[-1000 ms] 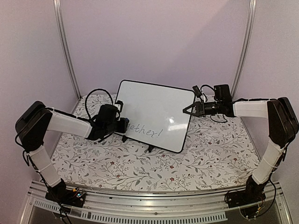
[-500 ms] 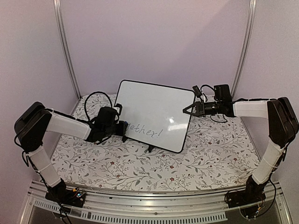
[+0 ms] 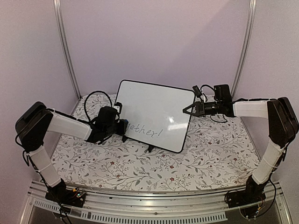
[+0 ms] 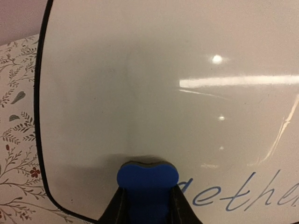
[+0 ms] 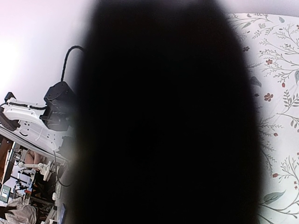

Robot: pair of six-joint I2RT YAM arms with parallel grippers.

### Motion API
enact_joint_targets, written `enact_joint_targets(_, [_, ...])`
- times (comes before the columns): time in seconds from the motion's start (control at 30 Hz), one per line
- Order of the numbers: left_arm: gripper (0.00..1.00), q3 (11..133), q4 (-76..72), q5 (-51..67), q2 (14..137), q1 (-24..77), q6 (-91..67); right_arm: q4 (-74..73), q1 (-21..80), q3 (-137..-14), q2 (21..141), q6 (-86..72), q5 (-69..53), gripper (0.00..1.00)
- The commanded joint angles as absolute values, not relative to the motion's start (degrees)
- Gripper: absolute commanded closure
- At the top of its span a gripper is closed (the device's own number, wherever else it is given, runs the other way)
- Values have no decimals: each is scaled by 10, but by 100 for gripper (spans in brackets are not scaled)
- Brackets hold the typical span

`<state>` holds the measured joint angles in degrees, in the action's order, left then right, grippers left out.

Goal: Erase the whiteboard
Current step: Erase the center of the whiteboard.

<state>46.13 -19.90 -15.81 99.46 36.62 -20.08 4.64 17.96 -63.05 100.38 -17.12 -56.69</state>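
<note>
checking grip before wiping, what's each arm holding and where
The left gripper clamps the blue eraser by its sides; the right gripper appears to pinch the whiteboard at its right edge.

At middle of the counter (image 3: 210, 154), toward the back: the whiteboard (image 3: 154, 105), on its feet. At its lower left: left pincer (image 3: 122, 127) with the eraser (image 4: 147, 179) against the board, just left of the writing (image 3: 145, 131). At its right edge: right pincer (image 3: 187, 111).
</note>
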Motion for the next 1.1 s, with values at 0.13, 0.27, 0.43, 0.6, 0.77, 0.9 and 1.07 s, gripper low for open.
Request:
enact_joint_targets(0.13, [100, 401, -349, -172, 984, 380, -177, -4, 197, -617, 1017, -167, -596, 100])
enact_joint_targets(0.27, [100, 367, -413, -195, 1013, 386, -184, -4, 198, -617, 1021, -168, -597, 100])
enact_joint_targets(0.43, [100, 355, -461, -231, 1063, 401, -208, -4, 201, -618, 1022, -170, -599, 100])
enact_joint_targets(0.6, [100, 375, -411, -217, 1081, 413, -209, -8, 203, -617, 1018, -167, -594, 100])
enact_joint_targets(0.77, [100, 365, -389, -225, 1045, 414, -231, -9, 202, -617, 1017, -165, -594, 100])
enact_joint_targets(0.9, [100, 365, -416, -232, 1028, 415, -256, -5, 204, -618, 1024, -168, -596, 100])
enact_joint_targets(1.07, [100, 371, -487, -237, 1063, 416, -277, -5, 204, -617, 1025, -168, -597, 100])
